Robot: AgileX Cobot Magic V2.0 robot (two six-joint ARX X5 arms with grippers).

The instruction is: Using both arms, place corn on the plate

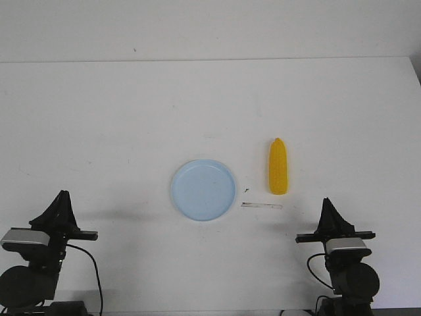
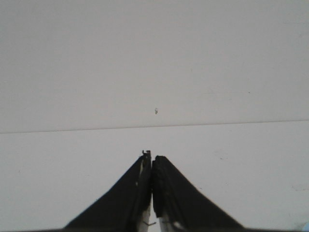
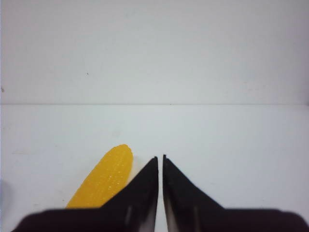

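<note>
Broadly, the white table carries little: the plate lies near its middle, bare, presumably awaiting its load. Just beside it, toward the right arm's side, the corn lies flat, apart from the rim, nearest the right gripper. That gripper and the left gripper sit back, jaws pinched together, holding nothing.

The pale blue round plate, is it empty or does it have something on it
Empty. In the front view the pale blue round plate shows only its bare surface, and the yellow-orange plastic corn cob lies flat on the white table, apart from its rim.
</note>
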